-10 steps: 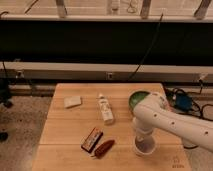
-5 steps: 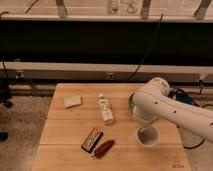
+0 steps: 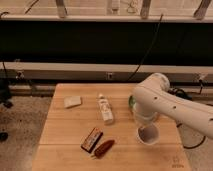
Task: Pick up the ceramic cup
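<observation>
The ceramic cup [image 3: 147,134] is small, white and round with a purplish-grey inside. It is held upright above the wooden table [image 3: 65,130], near the front right. My gripper [image 3: 142,120] hangs from the white arm [image 3: 165,102] and holds the cup by its far rim. The arm's bulk hides most of the gripper.
A green bowl [image 3: 131,102] peeks out behind the arm, just beyond the cup. A white bottle [image 3: 105,110] lies mid-table, a pale sponge [image 3: 72,102] at the back left, and a dark snack bar [image 3: 91,139] and a red-brown packet [image 3: 104,148] at the front. Cables hang off the right edge.
The arm has swung up and back. The cup has moved up and back with it.
</observation>
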Controlling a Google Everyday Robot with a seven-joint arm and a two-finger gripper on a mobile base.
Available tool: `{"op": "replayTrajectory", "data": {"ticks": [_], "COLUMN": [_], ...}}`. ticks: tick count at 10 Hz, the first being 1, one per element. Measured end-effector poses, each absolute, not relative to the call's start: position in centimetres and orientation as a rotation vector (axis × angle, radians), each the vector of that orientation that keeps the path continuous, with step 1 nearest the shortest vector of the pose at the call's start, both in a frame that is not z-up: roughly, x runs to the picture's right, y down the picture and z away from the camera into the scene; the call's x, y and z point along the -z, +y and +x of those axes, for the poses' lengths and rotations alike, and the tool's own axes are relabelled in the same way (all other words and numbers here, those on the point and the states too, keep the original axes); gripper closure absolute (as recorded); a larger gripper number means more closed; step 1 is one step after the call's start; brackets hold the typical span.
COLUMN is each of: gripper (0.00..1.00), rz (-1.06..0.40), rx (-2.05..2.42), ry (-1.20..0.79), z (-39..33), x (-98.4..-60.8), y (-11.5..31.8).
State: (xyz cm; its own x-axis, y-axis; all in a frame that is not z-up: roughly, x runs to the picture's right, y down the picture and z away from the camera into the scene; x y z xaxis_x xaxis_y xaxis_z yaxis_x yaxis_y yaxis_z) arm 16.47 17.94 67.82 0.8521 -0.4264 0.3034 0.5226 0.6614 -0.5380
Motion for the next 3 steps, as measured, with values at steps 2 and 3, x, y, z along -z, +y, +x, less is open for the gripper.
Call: {"op": "replayTrajectory", "data": {"ticks": [2, 3], "gripper": [0.98, 0.98], "rz": [-0.660, -0.663], "rx": [0.542, 0.541], "ry": [-0.152, -0.152], "z": [16.6, 16.7], "x": [-67.2, -66.5], "y": [17.2, 16.8]}}
